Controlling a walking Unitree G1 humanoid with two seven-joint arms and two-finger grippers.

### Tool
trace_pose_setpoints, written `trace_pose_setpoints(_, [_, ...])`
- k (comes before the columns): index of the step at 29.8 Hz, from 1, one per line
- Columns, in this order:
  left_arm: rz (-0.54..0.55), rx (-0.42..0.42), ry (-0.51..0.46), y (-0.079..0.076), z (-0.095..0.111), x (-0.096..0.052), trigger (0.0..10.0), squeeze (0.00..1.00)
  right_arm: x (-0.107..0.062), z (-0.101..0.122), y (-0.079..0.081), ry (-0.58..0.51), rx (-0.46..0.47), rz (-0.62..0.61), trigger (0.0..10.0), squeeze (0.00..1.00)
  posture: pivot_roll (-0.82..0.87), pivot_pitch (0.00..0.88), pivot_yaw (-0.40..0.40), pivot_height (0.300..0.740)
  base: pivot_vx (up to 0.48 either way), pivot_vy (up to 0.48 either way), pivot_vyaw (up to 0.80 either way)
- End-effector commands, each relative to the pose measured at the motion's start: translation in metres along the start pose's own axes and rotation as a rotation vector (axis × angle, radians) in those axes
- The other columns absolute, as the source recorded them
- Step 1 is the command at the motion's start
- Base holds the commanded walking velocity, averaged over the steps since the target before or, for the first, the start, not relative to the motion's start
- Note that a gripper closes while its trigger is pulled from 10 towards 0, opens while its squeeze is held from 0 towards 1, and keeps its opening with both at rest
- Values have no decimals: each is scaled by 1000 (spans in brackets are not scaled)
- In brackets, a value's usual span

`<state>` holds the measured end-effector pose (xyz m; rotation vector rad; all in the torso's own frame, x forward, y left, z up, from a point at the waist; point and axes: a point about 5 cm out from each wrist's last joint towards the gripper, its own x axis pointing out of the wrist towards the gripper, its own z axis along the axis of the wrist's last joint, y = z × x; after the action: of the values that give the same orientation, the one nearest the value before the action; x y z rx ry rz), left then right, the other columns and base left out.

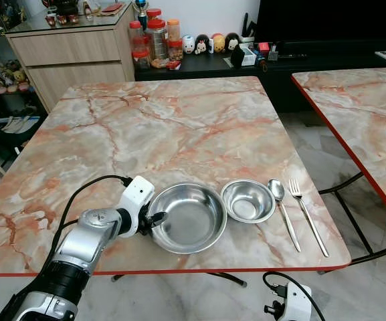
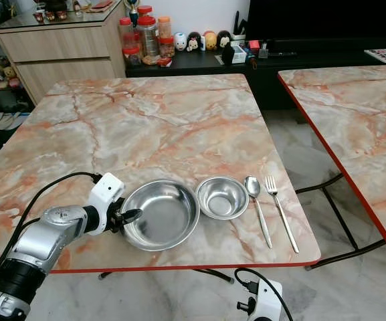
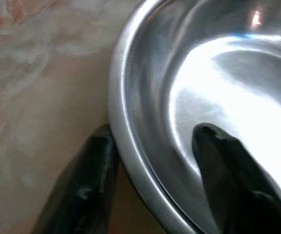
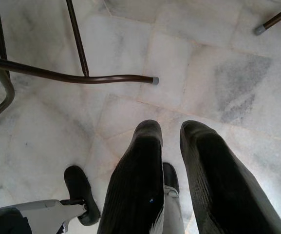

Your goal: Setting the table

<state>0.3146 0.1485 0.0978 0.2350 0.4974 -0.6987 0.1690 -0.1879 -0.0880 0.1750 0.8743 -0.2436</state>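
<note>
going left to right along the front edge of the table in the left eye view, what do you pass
left pincer gripping the rim → large steel bowl → small steel bowl → spoon → fork

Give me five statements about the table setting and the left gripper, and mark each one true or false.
1. The left gripper has one finger inside the large steel bowl and one outside its rim. True.
2. The small steel bowl sits inside the large one. False: it stands beside it on the marble table, on the side toward the spoon.
3. The fork lies between the two bowls. False: it lies at the far right of the row, beyond the spoon.
4. The spoon lies between the small bowl and the fork. True.
5. The right gripper holds the spoon. False: it hangs below the table, over the tiled floor, holding nothing.
</note>
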Motion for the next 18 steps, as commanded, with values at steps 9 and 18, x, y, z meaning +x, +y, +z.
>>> trace_pose_setpoints(9, [14,3,11,4,1,-3,0,0,1,1,1,3,5,-2,10000,0,-19,0,47,740,0,0,0])
trace_pose_setpoints(18, [31,1,1,7,2,-4,0,0,1,2,1,5,1,0,10000,0,-18,0,47,740,0,0,0])
